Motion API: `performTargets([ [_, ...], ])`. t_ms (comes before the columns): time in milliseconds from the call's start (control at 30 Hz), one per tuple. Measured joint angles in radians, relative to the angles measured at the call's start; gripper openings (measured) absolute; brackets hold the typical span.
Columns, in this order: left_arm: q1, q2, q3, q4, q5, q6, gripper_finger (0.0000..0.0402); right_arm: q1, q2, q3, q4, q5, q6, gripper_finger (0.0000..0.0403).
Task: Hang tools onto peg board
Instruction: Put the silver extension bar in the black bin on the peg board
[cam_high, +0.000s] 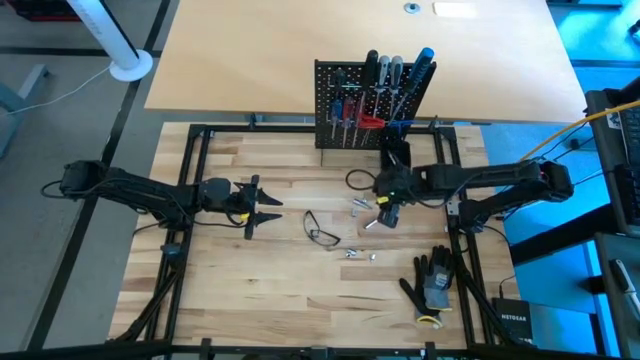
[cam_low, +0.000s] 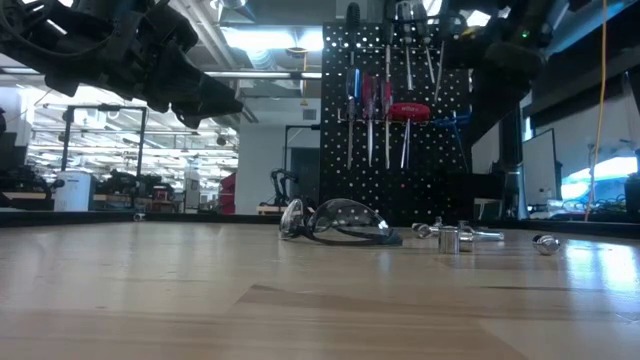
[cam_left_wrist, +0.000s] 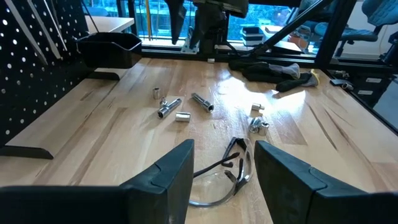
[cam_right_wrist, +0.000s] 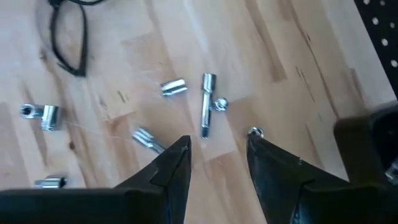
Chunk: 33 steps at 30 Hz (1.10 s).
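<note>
The black peg board (cam_high: 335, 90) stands upright at the table's far edge, with several screwdrivers (cam_high: 385, 85) hanging on it, their red, blue and black handles (cam_low: 385, 110) up. My right gripper (cam_right_wrist: 217, 142) is open and points down over loose metal sockets and a short bar (cam_right_wrist: 207, 102) lying on the table just in front of the board (cam_high: 385, 212). My left gripper (cam_left_wrist: 224, 148) waits open at the table's left (cam_high: 268, 208), pointing toward the safety glasses (cam_left_wrist: 227, 177). Neither gripper has anything between its fingers.
Clear safety glasses (cam_high: 320, 230) lie mid-table. More metal sockets (cam_high: 360, 253) are scattered nearby. A small black cup (cam_high: 397, 152) stands at the board's foot, beside a loop of cable (cam_high: 358, 180). Black gloves (cam_high: 432, 280) lie near the front right. Bare wood stretches along the near side.
</note>
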Motion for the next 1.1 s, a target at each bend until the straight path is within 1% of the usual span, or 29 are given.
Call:
performTargets([
  [133,0.000,0.000,0.000,0.001,0.000,0.000,0.0159,0.022,0.006,0.000,0.035,-0.015,0.000,0.0156],
  [267,0.000,0.000,0.000,0.001,0.000,0.000,0.0159,0.028,0.045,0.000,0.043,-0.032,-0.035,0.0156],
  [633,0.000,0.000,0.000,0.001,0.000,0.001,0.0159,0.025,0.292,0.000,0.058,-0.094,-0.090,0.0156],
  [800,0.000,0.000,0.000,0.001,0.000,0.001,0.0159,0.025,0.380,0.000,0.063,-0.111,-0.123,0.0156],
  [1100,0.000,0.000,0.000,0.001,0.000,0.001,0.0159,0.025,0.427,0.000,0.115,-0.128,-0.128,0.0156],
])
